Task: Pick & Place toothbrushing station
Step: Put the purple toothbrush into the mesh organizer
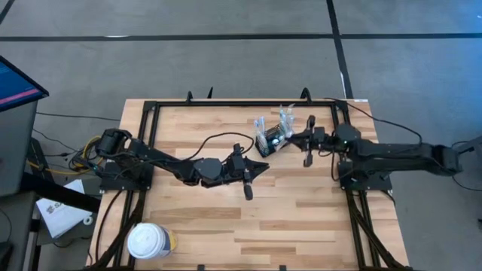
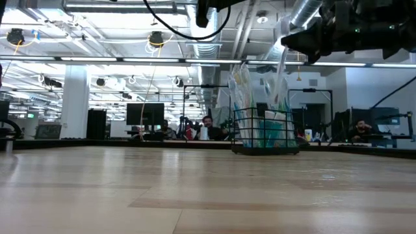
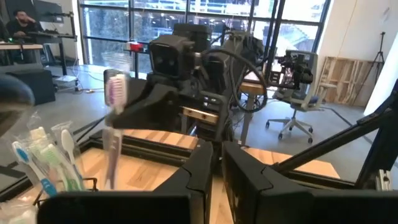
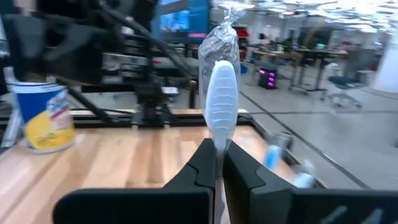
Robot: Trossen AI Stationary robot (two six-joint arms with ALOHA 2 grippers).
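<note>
place: open-plan lab/office | signs: monitors, ceiling ducts, office chair, concrete floor

caddy between both arms, tub well apart

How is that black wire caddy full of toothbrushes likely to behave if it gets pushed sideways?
The wire caddy looks light, so it would probably slide on the smooth wooden table. The wrapped toothbrushes stand well above its rim, so it might tip if pushed high up. They stand loosely and would likely shift or rattle.
</note>
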